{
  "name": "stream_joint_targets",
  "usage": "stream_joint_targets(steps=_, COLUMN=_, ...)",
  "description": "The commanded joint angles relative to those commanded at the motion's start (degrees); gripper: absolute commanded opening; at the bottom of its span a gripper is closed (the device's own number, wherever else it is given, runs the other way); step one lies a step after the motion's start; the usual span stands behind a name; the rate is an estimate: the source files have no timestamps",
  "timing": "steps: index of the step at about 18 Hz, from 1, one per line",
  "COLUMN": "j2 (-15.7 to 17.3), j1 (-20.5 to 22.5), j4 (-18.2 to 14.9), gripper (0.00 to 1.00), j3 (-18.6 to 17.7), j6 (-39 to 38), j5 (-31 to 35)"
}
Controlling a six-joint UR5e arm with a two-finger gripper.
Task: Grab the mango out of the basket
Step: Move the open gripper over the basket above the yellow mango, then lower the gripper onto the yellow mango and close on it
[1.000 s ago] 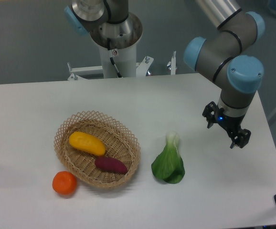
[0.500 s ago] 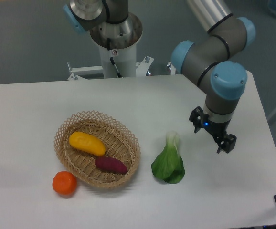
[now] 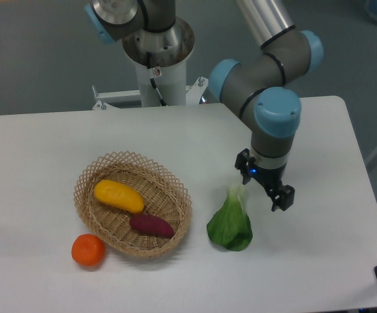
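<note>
The mango (image 3: 118,195), yellow-orange and elongated, lies in the left part of the tan wicker basket (image 3: 176,189), next to a dark purple sweet potato (image 3: 151,225). My gripper (image 3: 264,185) hangs well above the table to the right of the basket, just right of the white stalk end of a green leafy vegetable (image 3: 230,223). Its fingers are spread apart and hold nothing. It is well to the right of the mango.
A round orange fruit (image 3: 88,250) sits on the table just outside the basket's front left rim. The robot's base column (image 3: 157,59) stands behind the table's far edge. The table's right edge is near the arm.
The gripper has moved steadily left, from near the table's right edge to just right of the leafy vegetable's stalk. Nothing else has moved.
</note>
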Motion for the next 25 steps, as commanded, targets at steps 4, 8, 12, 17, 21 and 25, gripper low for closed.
stream_joint_targets(steps=4, j2=1.58, j1=-5.09, j4=0.00, gripper=1.00, j3=-1.76, j6=-0.96, j5=-1.41)
stream_joint_targets(steps=8, j2=2.81, j1=-9.75, j4=0.00, gripper=1.00, j3=-2.63, j6=-1.05, j5=-1.50)
stream_joint_targets(steps=12, j2=3.25, j1=-13.88, j4=-0.09, gripper=1.00, j3=-4.30, j6=-1.14, j5=-1.42)
stream_joint_targets(steps=17, j2=3.34, j1=-17.75, j4=0.17, gripper=1.00, j3=-6.59, j6=-1.06, j5=-1.41)
stream_joint_targets(steps=21, j2=3.34, j1=-19.69, j4=0.26, gripper=1.00, j3=-8.52, j6=-0.53, j5=-1.41)
stream_joint_targets(steps=25, j2=3.34, j1=-21.62, j4=0.26, gripper=1.00, j3=-8.88, j6=-0.35, j5=-1.33)
